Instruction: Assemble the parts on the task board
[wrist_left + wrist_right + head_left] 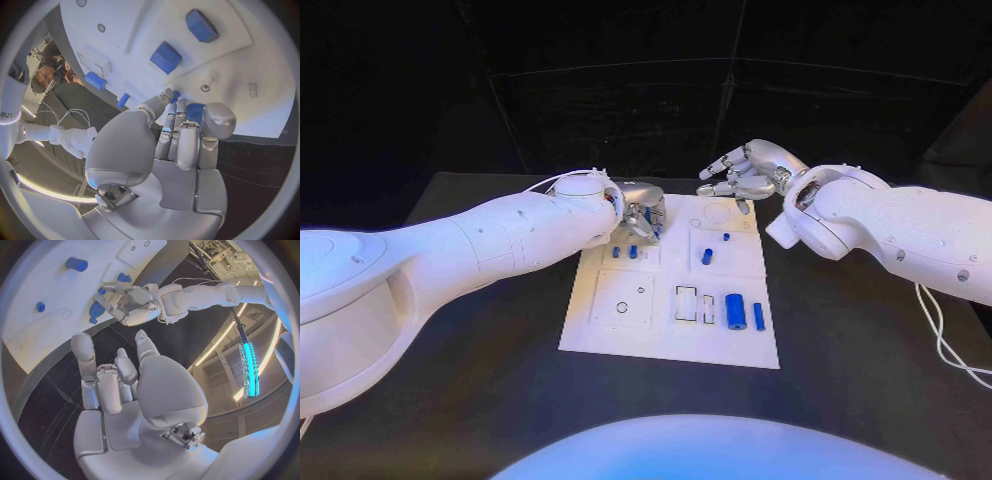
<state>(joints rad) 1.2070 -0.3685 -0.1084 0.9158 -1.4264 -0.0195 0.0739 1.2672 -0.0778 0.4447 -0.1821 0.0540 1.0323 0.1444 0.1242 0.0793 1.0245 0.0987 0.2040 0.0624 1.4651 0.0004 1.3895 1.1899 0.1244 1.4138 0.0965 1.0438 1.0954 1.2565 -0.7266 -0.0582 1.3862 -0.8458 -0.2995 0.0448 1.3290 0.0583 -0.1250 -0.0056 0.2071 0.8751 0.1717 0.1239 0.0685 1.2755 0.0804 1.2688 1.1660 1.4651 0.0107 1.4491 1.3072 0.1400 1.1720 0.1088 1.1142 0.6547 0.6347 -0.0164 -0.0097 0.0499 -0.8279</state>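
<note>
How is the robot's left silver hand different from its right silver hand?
The left silver hand reaches down onto the white task board and pinches a small blue part; the right silver hand hovers past the board's far edge, touching nothing. The left hand's fingers close together; the right hand's are loosely curled. Both are silver, on white arms.

A black table (473, 400) carries a white task board (625, 335), which lies flat near the table's middle, under coloured light.
</note>
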